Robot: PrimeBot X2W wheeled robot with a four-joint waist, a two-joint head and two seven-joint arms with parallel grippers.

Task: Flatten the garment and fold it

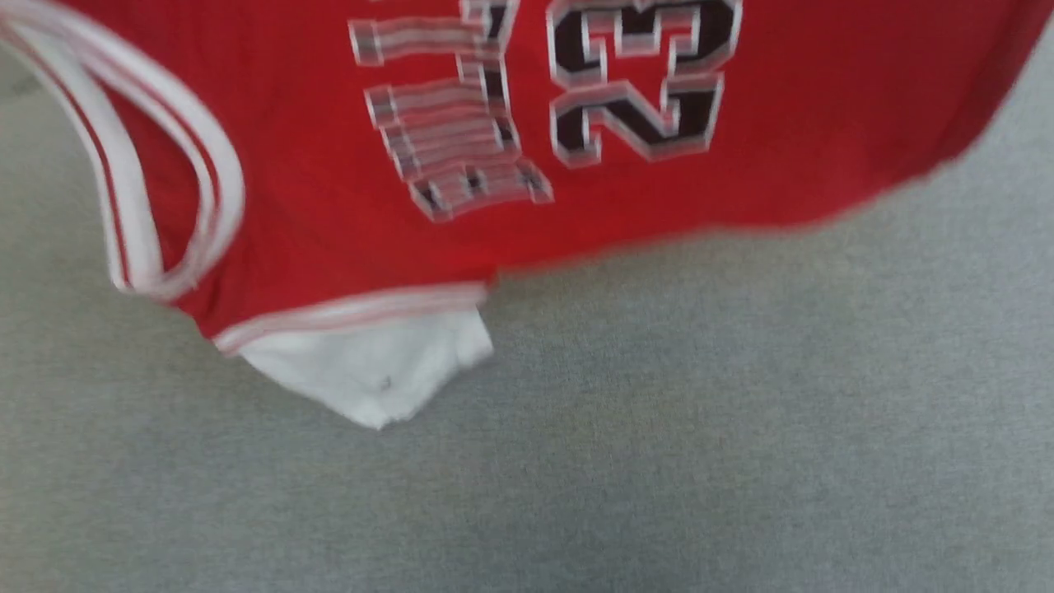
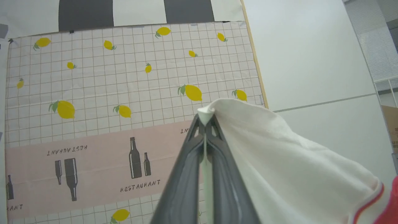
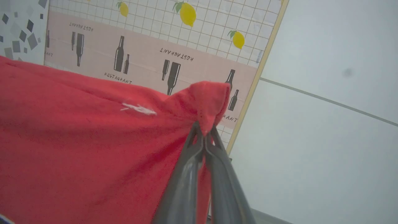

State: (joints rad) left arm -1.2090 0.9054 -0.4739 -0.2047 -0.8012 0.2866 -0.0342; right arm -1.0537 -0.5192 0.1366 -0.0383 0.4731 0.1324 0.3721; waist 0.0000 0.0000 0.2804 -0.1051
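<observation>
The garment (image 1: pixel 313 206), a red shirt with black white-outlined "23" lettering and striped trim, hangs blurred across the top of the head view above a grey surface (image 1: pixel 659 428), one white sleeve (image 1: pixel 370 371) drooping lowest. In the left wrist view my left gripper (image 2: pixel 205 124) is shut on the tip of a white sleeve (image 2: pixel 279 161), lifted in the air. In the right wrist view my right gripper (image 3: pixel 203 132) is shut on a pinched fold of the red cloth (image 3: pixel 77 140), which spreads away to the left.
Behind the grippers hangs a lemon-and-bottle printed cloth panel (image 2: pixel 124 93) with a wooden edge, beside a plain pale wall (image 2: pixel 311 62). The same panel (image 3: pixel 149 59) shows in the right wrist view. A cardboard box (image 2: pixel 392 127) stands at the far right.
</observation>
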